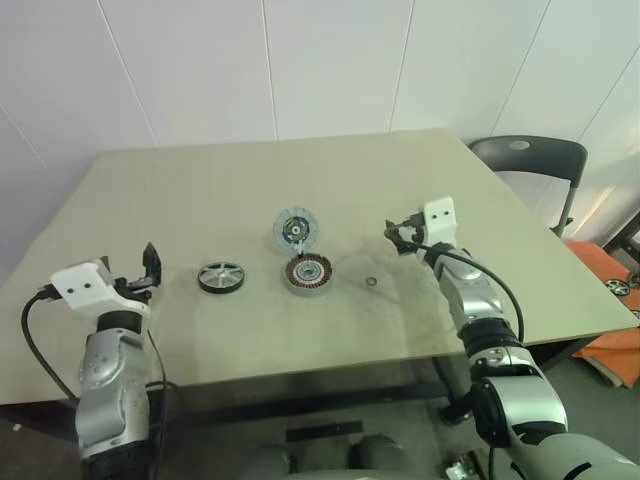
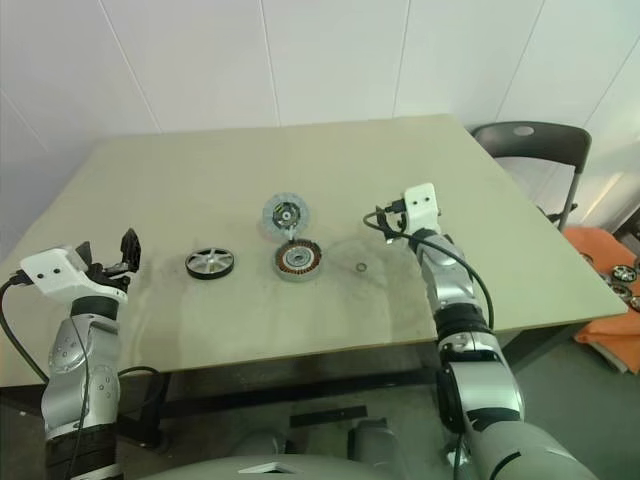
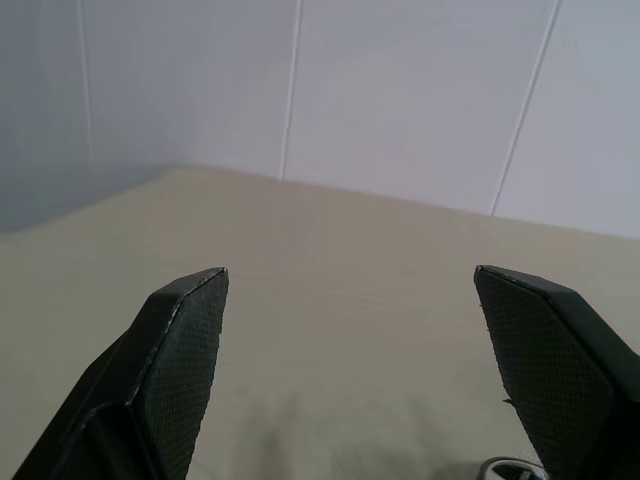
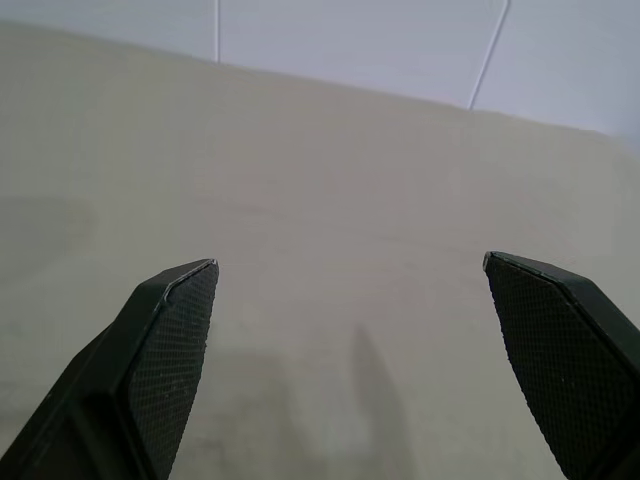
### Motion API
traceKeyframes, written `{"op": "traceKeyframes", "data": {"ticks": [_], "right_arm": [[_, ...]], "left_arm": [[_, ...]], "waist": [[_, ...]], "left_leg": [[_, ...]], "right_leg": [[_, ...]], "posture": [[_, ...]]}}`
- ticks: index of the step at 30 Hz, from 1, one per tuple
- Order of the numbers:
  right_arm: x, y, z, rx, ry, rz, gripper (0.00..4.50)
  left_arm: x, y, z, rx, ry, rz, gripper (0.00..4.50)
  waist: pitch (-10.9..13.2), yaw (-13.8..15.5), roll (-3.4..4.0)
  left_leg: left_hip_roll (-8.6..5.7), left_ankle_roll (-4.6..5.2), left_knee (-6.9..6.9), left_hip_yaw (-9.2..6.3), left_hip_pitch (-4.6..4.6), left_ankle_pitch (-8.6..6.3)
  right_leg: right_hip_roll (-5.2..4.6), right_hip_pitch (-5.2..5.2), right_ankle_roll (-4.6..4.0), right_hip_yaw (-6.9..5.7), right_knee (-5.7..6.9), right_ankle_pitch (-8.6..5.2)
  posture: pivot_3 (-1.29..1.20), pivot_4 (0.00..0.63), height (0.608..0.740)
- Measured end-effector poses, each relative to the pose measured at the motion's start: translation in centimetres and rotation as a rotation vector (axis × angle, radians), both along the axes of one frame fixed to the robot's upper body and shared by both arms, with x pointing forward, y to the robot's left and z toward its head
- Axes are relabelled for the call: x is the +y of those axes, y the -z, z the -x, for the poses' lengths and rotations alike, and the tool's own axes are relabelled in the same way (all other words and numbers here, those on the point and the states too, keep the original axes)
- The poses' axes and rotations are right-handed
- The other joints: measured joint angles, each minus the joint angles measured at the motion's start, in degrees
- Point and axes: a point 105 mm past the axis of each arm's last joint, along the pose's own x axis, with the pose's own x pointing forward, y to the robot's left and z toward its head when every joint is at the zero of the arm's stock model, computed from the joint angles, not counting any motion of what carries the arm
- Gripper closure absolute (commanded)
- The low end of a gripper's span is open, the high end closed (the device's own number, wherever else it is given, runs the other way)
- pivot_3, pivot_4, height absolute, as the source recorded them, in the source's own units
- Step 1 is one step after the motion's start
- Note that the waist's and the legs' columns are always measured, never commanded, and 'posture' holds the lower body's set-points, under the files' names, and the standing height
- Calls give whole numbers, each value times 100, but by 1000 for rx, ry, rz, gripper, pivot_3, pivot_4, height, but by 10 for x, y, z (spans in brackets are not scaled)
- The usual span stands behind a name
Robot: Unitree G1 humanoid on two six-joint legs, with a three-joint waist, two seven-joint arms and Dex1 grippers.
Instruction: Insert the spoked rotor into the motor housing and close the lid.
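Open jaws (both) flanking motor housing [image 1: 308, 274], apart.

A plain indoor test room or robotics lab. A large beige table [image 1: 250, 190] with a worn, scuffed top stands against bare white panelled walls [image 1: 330, 60] with thin seams. Loose motor parts lie on it: a motor housing [image 1: 308, 273] with copper coils, a dark wheel-like spoked rotor, a flat grey lid and a small ring [image 1: 372, 283]. A dark grey plastic chair [image 1: 530, 160] stands beside the table's right edge, with an orange cloth [image 1: 610, 290] on the floor in front of it.
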Motion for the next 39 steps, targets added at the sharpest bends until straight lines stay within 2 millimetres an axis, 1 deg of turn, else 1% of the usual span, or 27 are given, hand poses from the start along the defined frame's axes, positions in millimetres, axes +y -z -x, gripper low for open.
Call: {"op": "traceKeyframes", "data": {"ticks": [3, 8, 12, 14, 16, 20, 22, 24, 26, 30, 32, 34, 36, 39], "right_arm": [[2, -4, -1, -11, -7, 0, 61], [4, -3, -1, -7, -16, -4, 61], [3, -3, 0, -1, -37, -6, 61], [3, -1, 0, 20, -82, -1, 61], [6, -3, -2, 53, -168, 11, 61], [16, -25, -9, 77, -362, 64, 61], [25, -38, -10, 66, -451, 84, 61], [29, -40, -8, 83, -516, 91, 61], [34, -35, 1, 141, -630, 98, 61], [48, -30, 22, 249, -880, 127, 61], [53, -31, 32, 284, -987, 144, 61], [56, -33, 38, 309, -1060, 169, 61], [56, -35, 41, 320, -1097, 187, 61], [57, -43, 46, 321, -1157, 202, 61]], "left_arm": [[0, -1, -1, 0, 7, -6, 316], [-2, -8, -6, -13, 49, -32, 316], [-4, -5, -15, 20, 126, -60, 316], [-5, -8, -25, 40, 210, -101, 316], [-9, -14, -39, 75, 343, -172, 316], [-22, -28, -71, 143, 611, -303, 316], [-27, -32, -81, 169, 709, -338, 316], [-35, -29, -86, 198, 793, -354, 316], [-49, -22, -87, 242, 924, -365, 316], [-77, -16, -81, 302, 1166, -403, 316], [-84, -17, -81, 318, 1230, -424, 316], [-88, -19, -81, 325, 1274, -437, 316], [-93, -22, -79, 324, 1314, -449, 316], [-106, -27, -69, 316, 1410, -450, 316]], "waist": [[0, -3, 0], [0, -3, 0], [0, -6, 0], [2, -4, 1], [8, -18, 9], [16, -57, 18], [15, -129, 17], [15, -174, 17], [16, -187, 17], [17, -213, 19], [17, -209, 20], [17, -198, 20], [18, -188, 20], [18, -187, 21]], "left_leg": [[0, 0, -1, 2, 0, 0], [0, 0, -3, 2, -1, 0], [0, 0, -2, 2, 0, 0], [-1, 0, 0, 3, 0, 0], [-1, 1, 3, 12, 1, 0], [-1, 1, 2, 31, 1, 0], [4, 6, -9, 30, 3, -3], [11, 10, -14, 28, -2, -5], [14, 17, -16, 22, -11, -10], [12, 23, -14, 30, -17, -15], [11, 24, -12, 29, -14, -15], [11, 24, -8, 29, -12, -15], [12, 23, -7, 28, -11, -15], [9, 23, -7, 29, -15, -15]], "right_leg": [[1, 0, 1, -1, -2, 0], [1, -1, 1, -2, -2, 0], [7, -1, -3, -5, -1, -2], [11, -1, -5, -9, 0, -3], [18, 0, -6, -8, 3, -4], [36, 0, -7, -3, -6, -4], [36, -2, 9, -2, -8, 5], [34, -9, 15, -1, -10, 9], [29, -23, 15, 7, -9, 9], [22, -35, 17, 24, -5, 10], [22, -34, 17, 23, 1, 10], [22, -34, 17, 23, 9, 10], [21, -35, 17, 24, 14, 9], [6, -43, 17, 25, 18, 9]], "posture": [[0, 0, 740], [0, 0, 740], [0, 0, 740], [0, 0, 740], [0, 0, 740], [0, 0, 740], [0, 0, 740], [0, 0, 740], [0, 0, 740], [0, 0, 740], [0, 0, 740], [0, 0, 740], [0, 0, 740], [0, 0, 740]]}}
